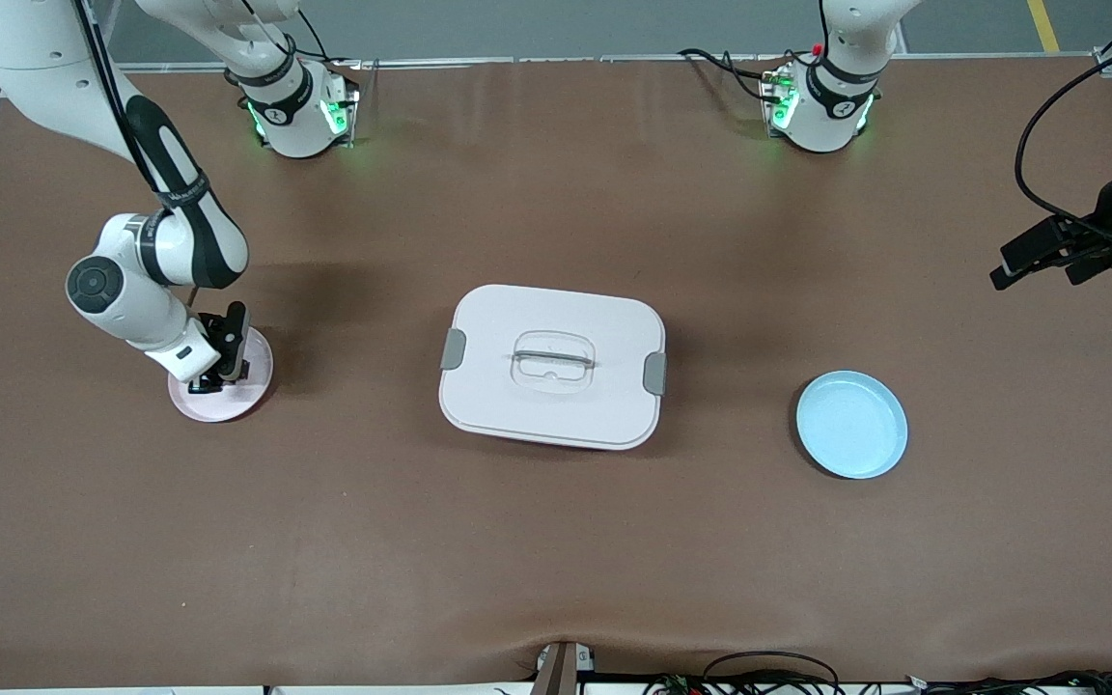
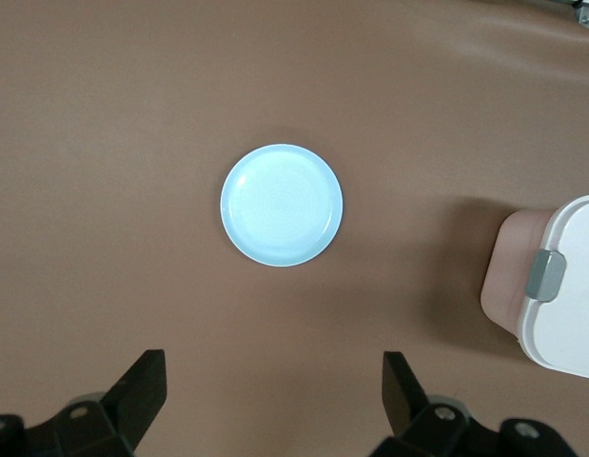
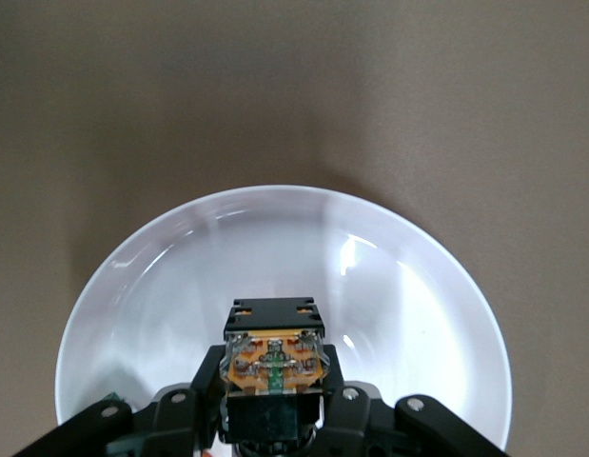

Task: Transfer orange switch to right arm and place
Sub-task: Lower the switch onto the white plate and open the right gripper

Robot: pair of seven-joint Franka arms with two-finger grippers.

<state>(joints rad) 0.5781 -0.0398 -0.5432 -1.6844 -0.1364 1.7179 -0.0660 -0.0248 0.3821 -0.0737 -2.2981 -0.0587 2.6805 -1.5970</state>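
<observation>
The orange switch (image 3: 274,358), a small black block with an orange face, sits between the fingers of my right gripper (image 3: 275,386), which is shut on it. That gripper (image 1: 208,383) points down just over the pink plate (image 1: 252,386) at the right arm's end of the table. In the right wrist view the plate (image 3: 170,276) fills the space under the switch, and I cannot tell whether the two touch. My left gripper (image 1: 1039,268) hangs open and empty, high over the left arm's end of the table. Its fingers (image 2: 147,386) stand wide apart.
A white lidded box (image 1: 552,365) with grey latches lies mid-table. A light blue plate (image 1: 851,424) with nothing on it sits between the box and the left arm's end, and it also shows in the left wrist view (image 2: 282,205). Cables run along the table's near edge.
</observation>
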